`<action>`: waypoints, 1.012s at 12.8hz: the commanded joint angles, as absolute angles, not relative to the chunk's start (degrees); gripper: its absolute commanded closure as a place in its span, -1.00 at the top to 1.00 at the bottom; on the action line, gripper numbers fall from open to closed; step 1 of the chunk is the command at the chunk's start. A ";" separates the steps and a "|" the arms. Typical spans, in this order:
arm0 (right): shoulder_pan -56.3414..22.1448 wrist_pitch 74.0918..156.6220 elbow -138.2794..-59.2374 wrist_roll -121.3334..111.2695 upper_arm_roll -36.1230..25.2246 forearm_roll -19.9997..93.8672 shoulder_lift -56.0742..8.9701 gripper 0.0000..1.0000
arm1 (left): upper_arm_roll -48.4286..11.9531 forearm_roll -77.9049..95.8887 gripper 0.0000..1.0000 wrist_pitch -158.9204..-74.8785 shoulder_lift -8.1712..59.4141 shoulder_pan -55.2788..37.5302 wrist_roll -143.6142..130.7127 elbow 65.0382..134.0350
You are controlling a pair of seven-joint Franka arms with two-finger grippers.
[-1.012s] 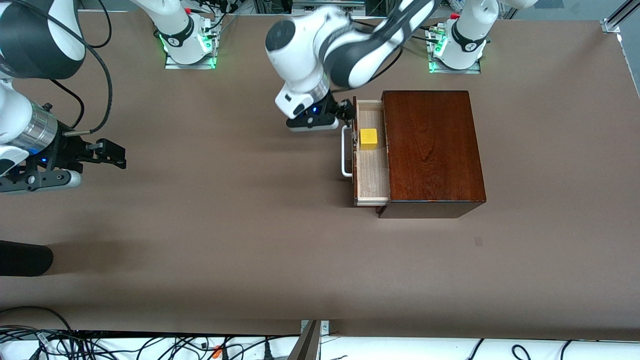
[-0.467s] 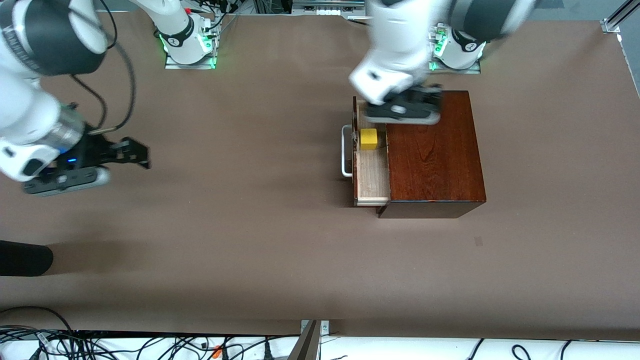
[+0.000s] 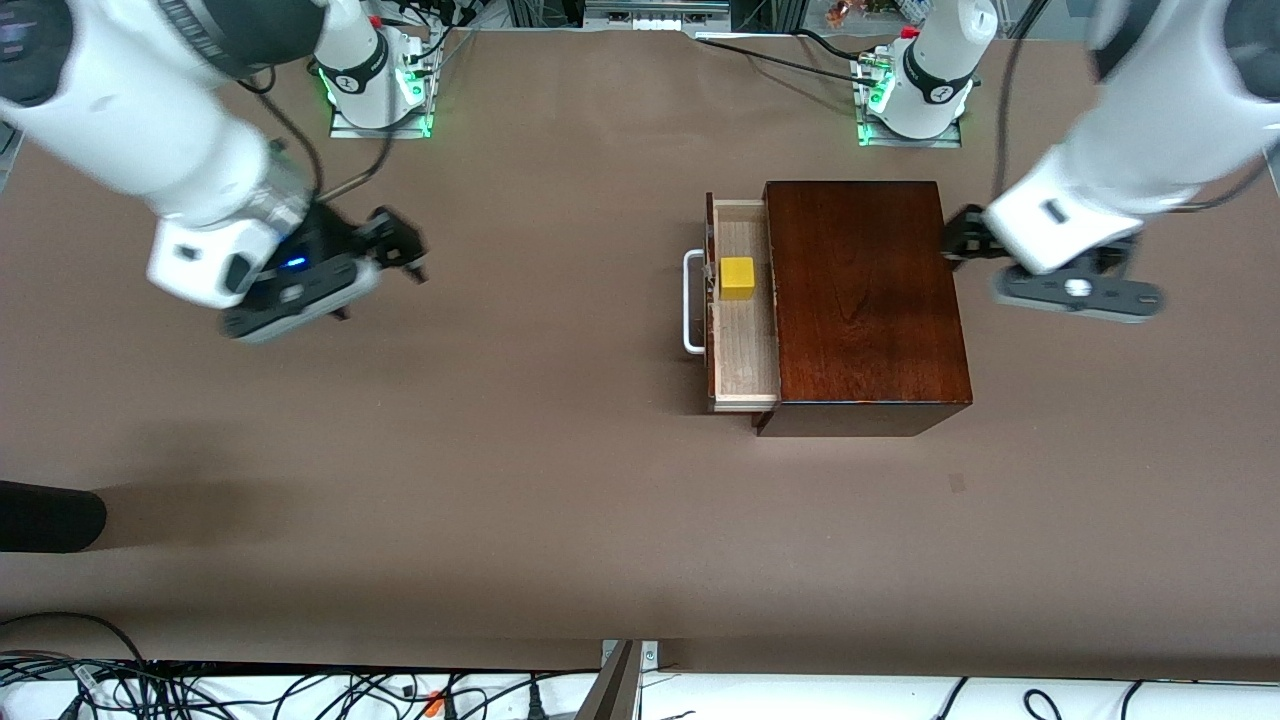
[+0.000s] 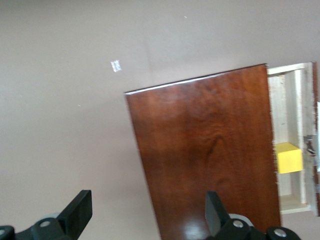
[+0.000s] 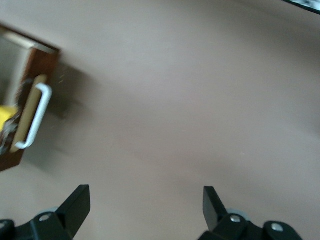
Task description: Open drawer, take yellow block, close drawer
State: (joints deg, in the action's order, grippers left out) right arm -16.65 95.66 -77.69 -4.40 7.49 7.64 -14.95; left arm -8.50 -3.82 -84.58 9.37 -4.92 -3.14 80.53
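**Drawer pulled out, block inside, both grippers spread and empty**

Front view: a dark reddish-brown wooden box (image 3: 865,300) with a glossy grained top sits on the matte brown table (image 3: 500,450). The drawer (image 3: 745,350) juts out toward the right arm's end, showing pale wood inside and a white U-shaped bar handle (image 3: 691,302). The yellow block (image 3: 738,278), a small plain cube, rests on the drawer floor. The left gripper (image 3: 955,243) hangs over the table just beside the box at the left arm's end, forearm slanting down. The right gripper (image 3: 400,245) is over bare table, well apart from the drawer.

Left wrist view: the left gripper's black fingers (image 4: 75,222) stand wide apart, holding nothing, above the box top and table.

Right wrist view: the right gripper's fingers (image 5: 75,205) are likewise spread and empty over bare table; the handle shows at the edge.
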 commanded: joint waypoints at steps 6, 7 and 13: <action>-36.26 108.59 -78.31 -6.59 9.58 0.12 -23.80 1.00 | 2.11 3.23 1.00 -96.51 -2.73 -4.66 -0.07 96.25; -39.26 112.29 -78.22 -6.68 9.58 -3.74 -25.82 1.00 | 2.11 4.38 1.00 -96.50 -2.46 -4.66 -2.00 95.37; -48.68 117.95 -71.12 -11.87 9.06 -10.89 -37.60 1.00 | 2.02 3.35 1.00 -91.77 -1.68 -2.90 -1.32 94.39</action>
